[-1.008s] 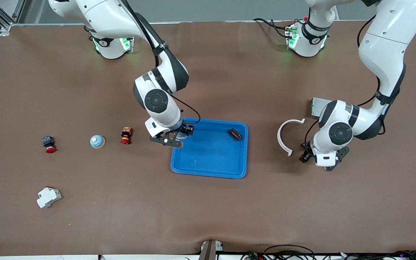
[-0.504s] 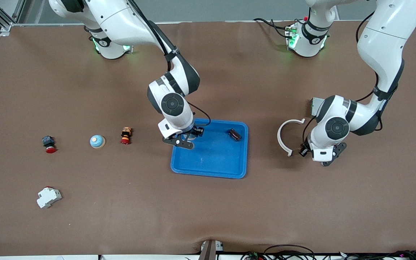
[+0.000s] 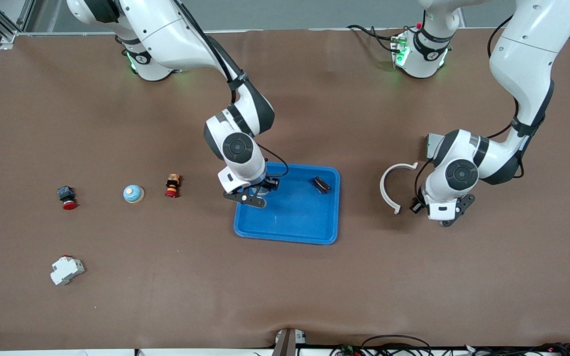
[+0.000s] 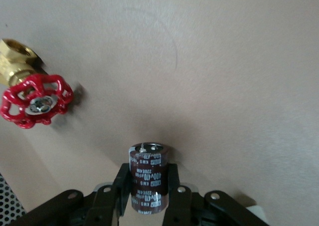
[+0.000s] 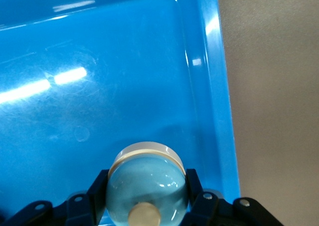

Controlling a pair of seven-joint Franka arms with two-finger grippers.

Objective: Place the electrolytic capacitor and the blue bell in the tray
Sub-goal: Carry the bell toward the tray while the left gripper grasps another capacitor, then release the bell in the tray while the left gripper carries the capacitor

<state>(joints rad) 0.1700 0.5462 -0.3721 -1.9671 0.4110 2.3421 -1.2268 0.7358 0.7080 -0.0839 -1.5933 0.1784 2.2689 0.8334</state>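
Over the tray [image 3: 290,232], the right gripper [image 3: 260,190] grips the blue bell [image 5: 147,185], ready for release. Beside the white ring [image 3: 392,188], the left gripper [image 4: 148,193] clamps the electrolytic capacitor [image 4: 148,178]; lifting toward the tray comes next.

The tray [image 3: 290,225] lies mid-surface with a small component [image 3: 321,184] in its corner toward the left arm's end. A bell [image 3: 133,193] and two push buttons [image 3: 172,185] [image 3: 67,197] sit in a row toward the right arm's end. A curved bracket [image 3: 393,187] lies toward the left arm's end.
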